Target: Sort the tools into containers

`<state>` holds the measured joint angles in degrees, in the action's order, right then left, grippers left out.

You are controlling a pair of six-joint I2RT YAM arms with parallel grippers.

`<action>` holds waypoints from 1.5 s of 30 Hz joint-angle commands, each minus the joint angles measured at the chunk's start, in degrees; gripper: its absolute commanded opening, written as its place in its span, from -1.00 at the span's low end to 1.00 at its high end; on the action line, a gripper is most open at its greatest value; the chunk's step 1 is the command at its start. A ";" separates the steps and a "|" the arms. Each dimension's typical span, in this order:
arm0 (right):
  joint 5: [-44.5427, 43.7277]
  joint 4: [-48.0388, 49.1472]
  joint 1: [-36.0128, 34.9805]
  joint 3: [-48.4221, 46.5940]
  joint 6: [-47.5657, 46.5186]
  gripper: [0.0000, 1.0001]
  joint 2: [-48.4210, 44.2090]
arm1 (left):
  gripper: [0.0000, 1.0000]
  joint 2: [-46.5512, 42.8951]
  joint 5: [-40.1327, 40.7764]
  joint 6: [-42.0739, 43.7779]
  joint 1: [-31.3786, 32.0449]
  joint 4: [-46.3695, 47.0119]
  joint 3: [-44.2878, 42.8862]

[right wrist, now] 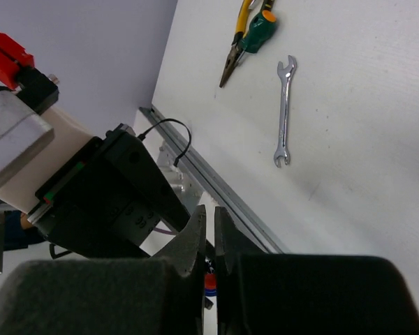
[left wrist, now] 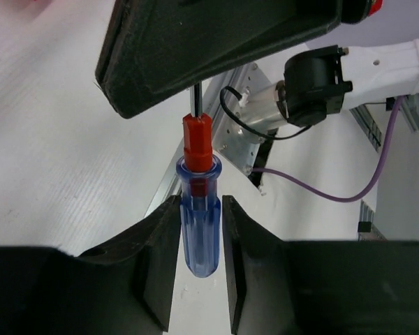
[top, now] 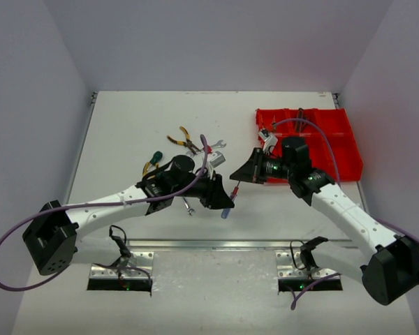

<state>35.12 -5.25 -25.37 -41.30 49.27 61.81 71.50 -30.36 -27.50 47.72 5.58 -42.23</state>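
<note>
A blue screwdriver (top: 228, 207) with a clear blue handle (left wrist: 199, 223) and a red collar hangs in the air between my two grippers, above the table's front middle. My left gripper (top: 222, 201) (left wrist: 199, 202) is opening to let go of the handle, one finger on each side. My right gripper (top: 239, 181) (right wrist: 209, 215) comes from the other end and is shut on the thin metal shaft just beyond the collar (right wrist: 209, 282). The red divided container (top: 343, 143) stands at the right, behind the right arm.
Yellow pliers (top: 184, 139) (right wrist: 237, 42), a green screwdriver (top: 156, 157) (right wrist: 259, 29) and silver wrenches (top: 188, 206) (right wrist: 284, 112) lie left of centre. A metal rail (top: 209, 245) runs along the near table edge. The left arm's wrist (right wrist: 105, 199) is close to the right fingers.
</note>
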 commanded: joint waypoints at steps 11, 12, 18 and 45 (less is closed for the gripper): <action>-41.22 -24.28 7.51 -23.15 -19.95 -1.00 3.38 | 1.00 -7.32 38.87 1.05 0.35 -29.48 -13.28; -44.17 -25.06 11.10 -25.43 -21.23 -1.00 5.13 | 1.00 -9.53 42.10 1.09 0.35 -33.41 -14.17; -64.63 -21.26 24.69 -36.46 -25.00 -1.00 18.89 | 1.00 -20.69 43.04 5.38 0.35 -41.66 -11.92; -79.36 -5.22 34.25 -54.83 -28.51 -1.00 47.90 | 1.00 -32.92 42.57 5.35 0.52 -36.87 -3.21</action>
<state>-38.05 -14.97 8.41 -91.51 17.59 108.60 40.14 12.67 -22.76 47.72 -34.48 -45.21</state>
